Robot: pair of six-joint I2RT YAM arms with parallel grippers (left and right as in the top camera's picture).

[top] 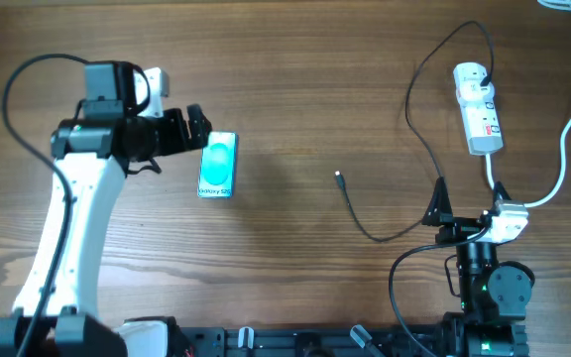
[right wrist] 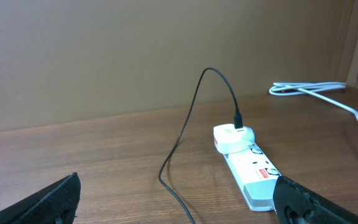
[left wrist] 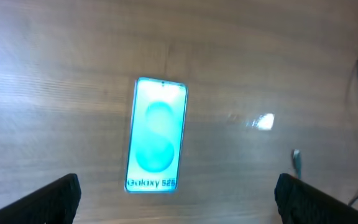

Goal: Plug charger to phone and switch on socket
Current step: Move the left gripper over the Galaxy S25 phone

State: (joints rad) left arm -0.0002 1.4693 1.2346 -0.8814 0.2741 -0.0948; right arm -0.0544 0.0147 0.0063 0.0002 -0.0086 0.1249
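Well apart: phone [top: 217, 166], charger tip [top: 338, 178].

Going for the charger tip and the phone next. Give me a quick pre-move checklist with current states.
1. Left gripper open and empty: ok.
2. Right gripper open and empty: ok.
3. Flat smartphone with turquoise screen lying face up, nothing on it: ok.
4. Small connector tip of the thin black charger cable plugged into the smartphone: not ok. It lies loose on the wooden table, apart from the smartphone.
5. Cable's other end seated at the white plastic power strip: ok. It enters a white adapter on the strip.
6. Strip switched on: cannot tell.
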